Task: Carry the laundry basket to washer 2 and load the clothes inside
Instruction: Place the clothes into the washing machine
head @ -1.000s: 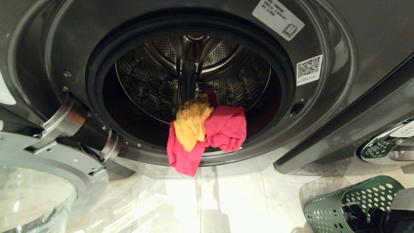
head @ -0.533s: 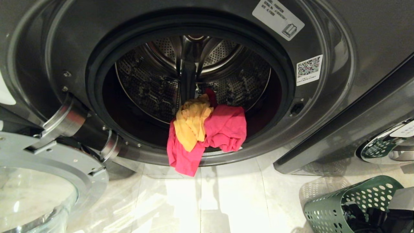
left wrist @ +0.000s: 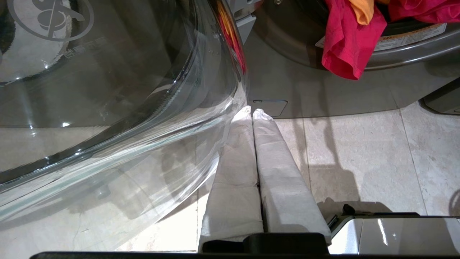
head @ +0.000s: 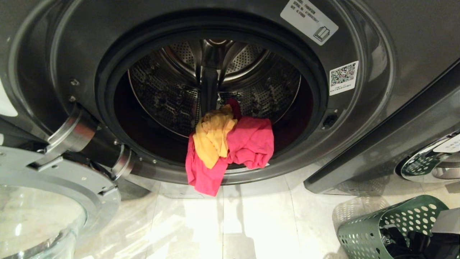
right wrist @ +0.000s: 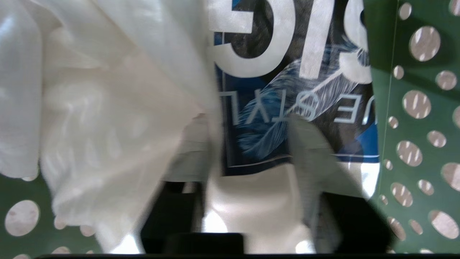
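Washer 2 (head: 359,118) stands with its door swung open and its steel drum (head: 172,90) bare at the back. A pink-red garment (head: 251,144) and a yellow-orange one (head: 214,138) hang over the drum's lower lip, the pink one (left wrist: 345,46) drooping outside. The dark green laundry basket (head: 363,230) sits on the floor at the lower right. Inside the basket (right wrist: 413,144), my right gripper (right wrist: 248,120) is open, its blurred fingers apart astride a white garment (right wrist: 107,118) with a blue print (right wrist: 287,72). My left gripper (left wrist: 251,111) is shut and empty, low beside the door.
The open glass door (head: 43,216) juts out at the lower left, close to my left gripper's fingers (left wrist: 237,151). Another grey washer (head: 431,158) stands to the right, just behind the basket. Pale floor tiles (head: 251,223) lie between door and basket.
The dark wrist inside the basket has shifted very slightly in the head view. The clothes on the drum lip and the door have not moved.
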Motion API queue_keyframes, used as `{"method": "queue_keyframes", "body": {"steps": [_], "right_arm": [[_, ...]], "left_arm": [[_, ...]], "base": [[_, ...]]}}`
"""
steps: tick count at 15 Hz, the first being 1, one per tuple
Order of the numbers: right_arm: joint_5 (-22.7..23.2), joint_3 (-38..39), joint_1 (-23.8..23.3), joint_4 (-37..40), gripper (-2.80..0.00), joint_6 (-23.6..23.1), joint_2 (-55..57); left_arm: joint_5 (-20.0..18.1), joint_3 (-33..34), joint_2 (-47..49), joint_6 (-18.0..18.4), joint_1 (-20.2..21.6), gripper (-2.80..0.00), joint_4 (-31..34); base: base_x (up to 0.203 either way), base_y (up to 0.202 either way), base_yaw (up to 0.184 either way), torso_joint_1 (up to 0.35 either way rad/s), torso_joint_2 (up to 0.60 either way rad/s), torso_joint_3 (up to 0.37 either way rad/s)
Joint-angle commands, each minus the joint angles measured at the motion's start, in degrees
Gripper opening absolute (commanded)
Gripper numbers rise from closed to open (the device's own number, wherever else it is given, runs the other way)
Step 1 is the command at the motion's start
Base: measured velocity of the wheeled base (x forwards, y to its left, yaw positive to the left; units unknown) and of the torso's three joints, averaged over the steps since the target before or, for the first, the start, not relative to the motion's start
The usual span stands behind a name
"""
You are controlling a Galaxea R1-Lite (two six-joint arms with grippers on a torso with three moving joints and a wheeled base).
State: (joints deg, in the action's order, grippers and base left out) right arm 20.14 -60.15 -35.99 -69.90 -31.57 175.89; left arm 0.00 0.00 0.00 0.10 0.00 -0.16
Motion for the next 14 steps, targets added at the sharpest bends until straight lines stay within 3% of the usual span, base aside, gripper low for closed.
{"method": "queue_keyframes", "body": {"steps": [1, 8, 11, 14], "right_arm": [[-0.01, 0.21, -0.14, -0.41, -2.80, 0.11, 0.07], [0.07, 0.79, -2.01, -0.24, -2.80, -0.05, -1.53], [0.08, 5.55, -3.24, 3.45, -2.80, -0.03, -10.07], [0.06, 15.21, -5.29, 10.58, -2.80, -0.15, -24.35]], "left_arm": [[0.00, 0.09, 0.00, -0.01, 0.00, -2.80, -0.02], [0.00, 0.09, 0.00, -0.01, 0.00, -2.80, -0.02], [0.00, 0.09, 0.00, -0.01, 0.00, -2.80, -0.02], [0.00, 0.09, 0.00, -0.09, 0.00, -2.80, -0.02]], "base": [[0.000, 0.000, 0.000, 0.000, 0.00, 0.000], [0.000, 0.000, 0.000, 0.000, 0.00, 0.000], [0.000, 0.000, 0.000, 0.000, 0.00, 0.000], [0.000, 0.000, 0.000, 0.000, 0.00, 0.000]]}}
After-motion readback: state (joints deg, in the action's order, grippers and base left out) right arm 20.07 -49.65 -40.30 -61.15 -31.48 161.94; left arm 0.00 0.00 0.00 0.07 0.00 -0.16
